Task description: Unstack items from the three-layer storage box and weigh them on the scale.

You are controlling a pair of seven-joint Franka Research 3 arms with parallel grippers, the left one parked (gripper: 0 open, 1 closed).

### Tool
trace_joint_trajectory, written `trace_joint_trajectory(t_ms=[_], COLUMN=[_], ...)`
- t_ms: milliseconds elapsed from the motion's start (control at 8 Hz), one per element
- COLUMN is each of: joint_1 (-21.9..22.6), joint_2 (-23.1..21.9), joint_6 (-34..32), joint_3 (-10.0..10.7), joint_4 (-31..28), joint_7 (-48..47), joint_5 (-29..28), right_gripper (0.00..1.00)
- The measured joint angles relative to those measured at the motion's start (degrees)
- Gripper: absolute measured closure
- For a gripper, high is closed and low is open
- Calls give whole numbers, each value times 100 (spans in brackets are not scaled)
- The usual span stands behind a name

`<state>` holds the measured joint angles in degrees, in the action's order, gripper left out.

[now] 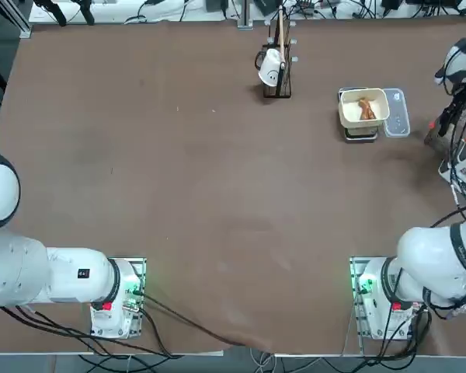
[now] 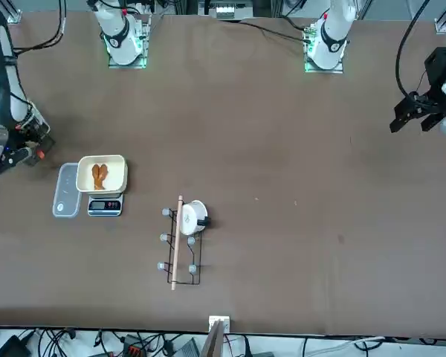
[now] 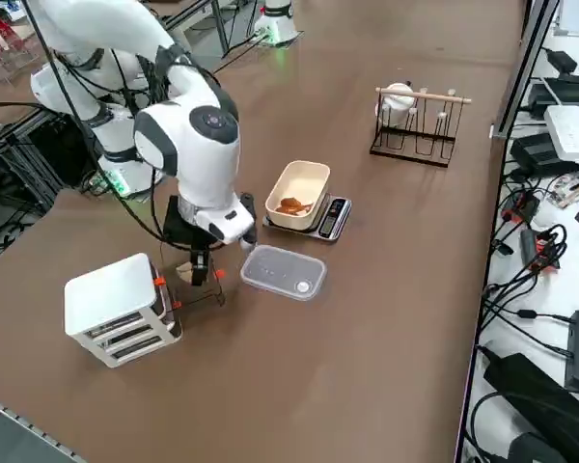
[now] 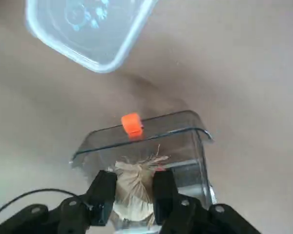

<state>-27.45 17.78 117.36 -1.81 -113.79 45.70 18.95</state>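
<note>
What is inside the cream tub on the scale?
In the cream tub lie small brown pieces. The tub's floor under them is covered, so I cannot see it.

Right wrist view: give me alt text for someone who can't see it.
The right gripper has its two fingers on either side of a tan, papery bundle in a clear drawer with an orange tab; a translucent lid lies nearby.

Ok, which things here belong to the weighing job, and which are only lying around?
For the job:
- storage box
- tan bundle between the right gripper's fingers
- scale
- cream tub

Lying around:
- wire rack
- white cup
</note>
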Motion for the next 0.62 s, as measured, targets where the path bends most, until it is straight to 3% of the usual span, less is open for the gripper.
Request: trace_joint_trajectory(t_ms=[250, 625], joint_1=[183, 510], joint_2=[-125, -147], joint_6=[-551, -1076], joint_3=[-48, -105], joint_4=[312, 765], joint_7=[-1, -310], joint_5=[-462, -1604], right_gripper=[55, 55])
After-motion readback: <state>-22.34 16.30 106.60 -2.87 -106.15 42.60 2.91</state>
